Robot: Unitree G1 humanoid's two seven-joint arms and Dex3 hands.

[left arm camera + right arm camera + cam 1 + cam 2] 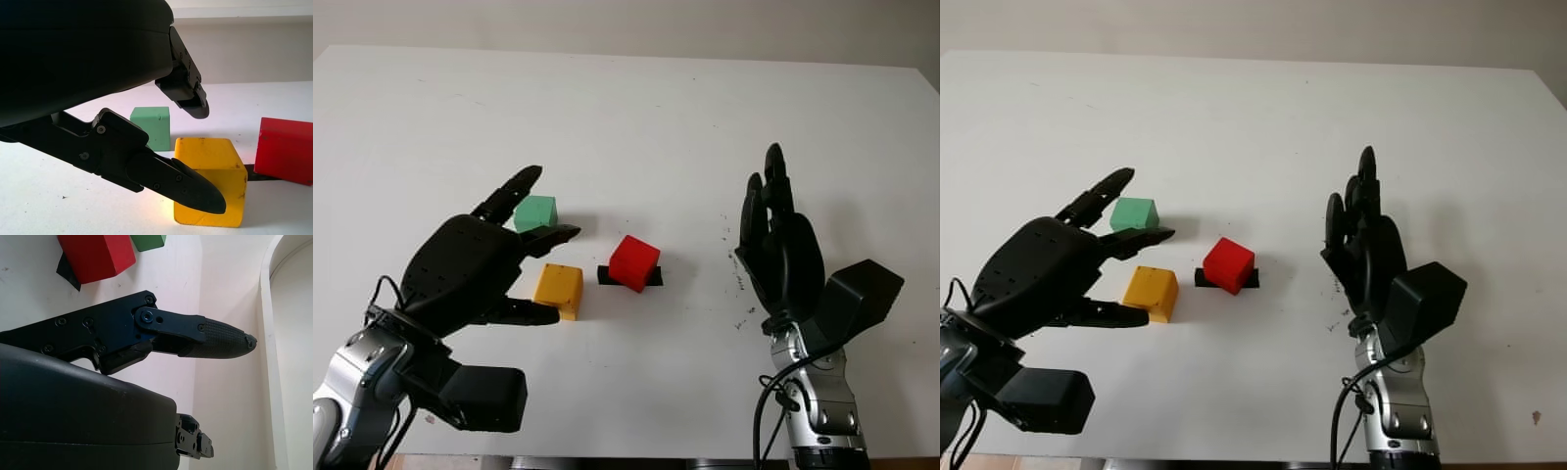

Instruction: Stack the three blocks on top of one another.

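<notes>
Three blocks lie apart on the white table (626, 117). The green block (536, 212) is farthest back, the yellow block (559, 290) sits in front of it, and the red block (634, 262) rests tilted on a black strip (605, 275) to their right. My left hand (514, 257) hovers open just left of the yellow and green blocks, its fingers reaching toward them without touching; in the left wrist view the yellow block (211, 179) lies just beyond one fingertip (195, 191). My right hand (773, 230) stands open to the right of the red block, well apart from it.
Small dark specks (736, 264) mark the table between the red block and my right hand. The table's far edge (626, 57) meets a pale wall. Its front edge runs just behind my forearms.
</notes>
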